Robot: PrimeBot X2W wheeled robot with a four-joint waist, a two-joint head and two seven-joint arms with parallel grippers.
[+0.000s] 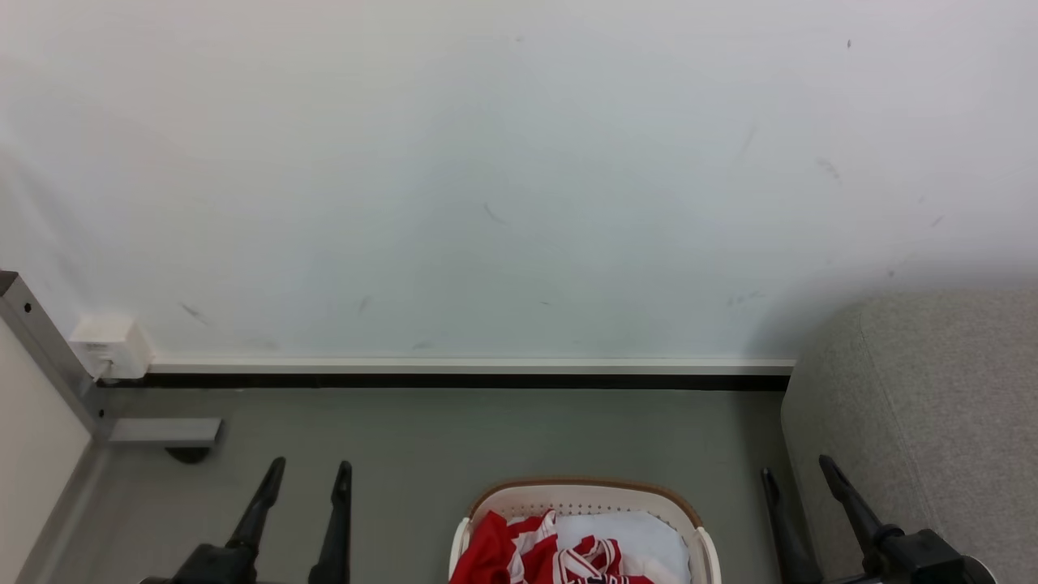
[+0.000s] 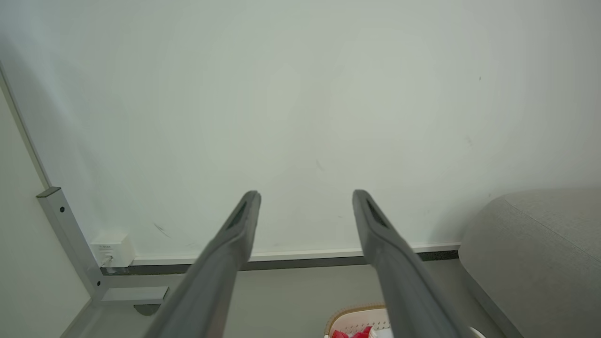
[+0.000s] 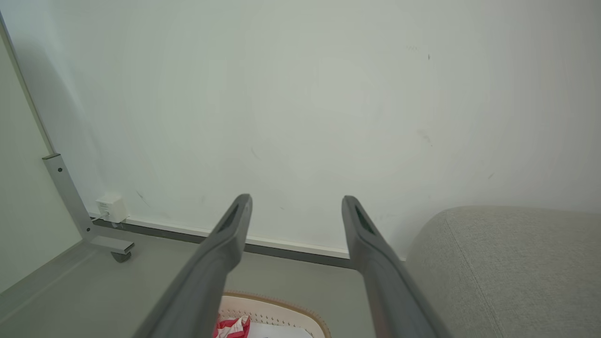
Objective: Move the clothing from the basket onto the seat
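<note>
grey floor (image 1: 422, 438) bears basket (image 1: 585, 495) of red clothing (image 1: 491, 548), left pincer (image 1: 311, 465) and right pincer (image 1: 796, 465) gaping empty.

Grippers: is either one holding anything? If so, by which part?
Nothing is held. The left gripper and the right gripper are both open and empty. The clothing lies in the basket.

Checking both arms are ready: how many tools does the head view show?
2. The left tool is at the lower left above the floor; the right tool is at the lower right, beside the seat. Both stand open and empty, flanking the basket.
</note>
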